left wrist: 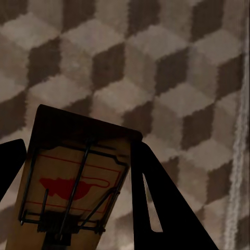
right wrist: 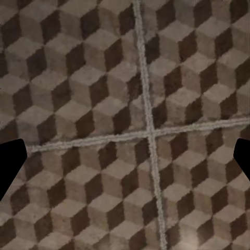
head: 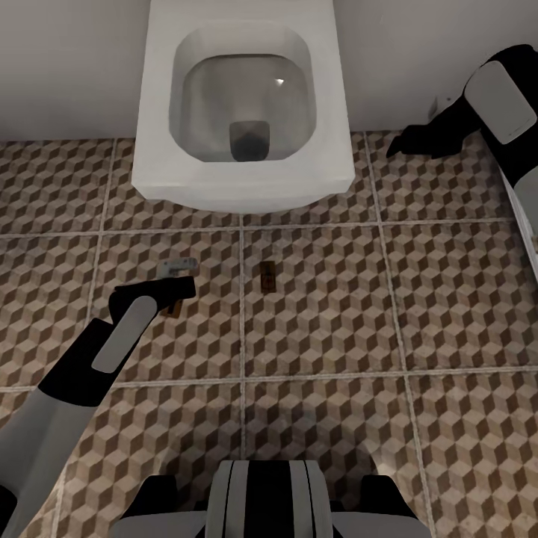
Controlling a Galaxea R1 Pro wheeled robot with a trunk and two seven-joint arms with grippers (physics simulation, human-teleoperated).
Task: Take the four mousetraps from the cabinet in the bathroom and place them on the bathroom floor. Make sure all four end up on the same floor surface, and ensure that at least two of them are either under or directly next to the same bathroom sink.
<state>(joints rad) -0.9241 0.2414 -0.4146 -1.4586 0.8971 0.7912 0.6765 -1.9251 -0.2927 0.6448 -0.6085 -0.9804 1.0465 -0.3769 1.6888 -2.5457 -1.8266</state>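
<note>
I had the left claw (left wrist: 78, 198) clamped on a mousetrap (left wrist: 73, 182), long axis along the fingers, arm low over the floor (head: 321, 314). Right claw (right wrist: 125, 156) hung wide.

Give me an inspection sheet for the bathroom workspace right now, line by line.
Surface: bathroom floor, cube-pattern tiles with pale grout.
Job's things: one mousetrap on the floor, lying flat just in front of the sink; held mousetrap between the left hand's fingers, above the tiles. No other traps seen.
Clutter: nothing seen.
Grippers: left hand closed on the held mousetrap, low over the floor in front of the sink; right hand open, nothing between its fingers, beside the sink near the wall.
Cables: nothing seen.
Surroundings: pale wall behind the sink.
</note>
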